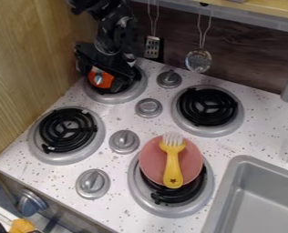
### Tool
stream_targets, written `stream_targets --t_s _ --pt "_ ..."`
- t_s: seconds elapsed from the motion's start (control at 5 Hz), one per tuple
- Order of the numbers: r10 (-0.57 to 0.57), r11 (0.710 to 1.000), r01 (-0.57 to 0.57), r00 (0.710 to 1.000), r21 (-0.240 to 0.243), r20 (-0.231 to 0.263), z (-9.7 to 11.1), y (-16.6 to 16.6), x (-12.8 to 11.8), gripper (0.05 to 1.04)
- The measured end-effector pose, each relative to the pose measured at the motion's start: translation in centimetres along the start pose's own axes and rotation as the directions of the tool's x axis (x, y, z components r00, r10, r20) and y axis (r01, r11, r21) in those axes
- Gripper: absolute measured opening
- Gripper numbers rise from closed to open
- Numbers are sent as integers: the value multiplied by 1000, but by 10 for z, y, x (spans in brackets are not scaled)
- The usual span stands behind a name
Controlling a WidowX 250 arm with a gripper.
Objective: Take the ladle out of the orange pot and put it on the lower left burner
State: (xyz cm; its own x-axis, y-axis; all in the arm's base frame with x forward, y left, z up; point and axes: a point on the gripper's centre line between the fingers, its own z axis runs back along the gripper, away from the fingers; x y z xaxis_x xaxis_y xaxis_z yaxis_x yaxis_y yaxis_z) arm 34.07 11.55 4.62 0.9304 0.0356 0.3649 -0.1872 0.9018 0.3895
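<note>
Black and many-jointed, the robot arm (113,29) hangs in from the top edge, at the upper left, its black two-finger gripper (104,63) low over the upper left burner (131,93). Right beneath it sits the small orange pot (104,80), partly hidden. I can make out a little grey piece (98,79) against the orange, but whether that's the ladle, I can't say. Nor can I tell from here whether the jaws are open, closed or gripping something.

The lower left burner (67,130), a black coil in a silvery ring, is nearer the counter's front edge. On the lower right burner (208,182) rests a round pink plate (151,161), with a yellow-handled brush (172,169) lying on it, its pale bristles toward the wall. A slotted metal spatula (152,46) and a round metal skimmer (198,60) hang side by side against the dark wood-look wall (247,61). A grey sink (234,169) fills the lower right corner.
</note>
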Motion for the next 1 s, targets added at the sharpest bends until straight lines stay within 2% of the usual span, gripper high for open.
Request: stream_targets --t_s 0.2,0.4,0.6,1.0 --pt "29 999 -29 1000 19 4 0 2 0 693" --pt "45 999 -45 999 23 10 1 2 1 388" --pt "55 998 -55 999 5 3 1 0 1 242" --pt "69 997 -69 998 19 -9 1 1 -2 226"
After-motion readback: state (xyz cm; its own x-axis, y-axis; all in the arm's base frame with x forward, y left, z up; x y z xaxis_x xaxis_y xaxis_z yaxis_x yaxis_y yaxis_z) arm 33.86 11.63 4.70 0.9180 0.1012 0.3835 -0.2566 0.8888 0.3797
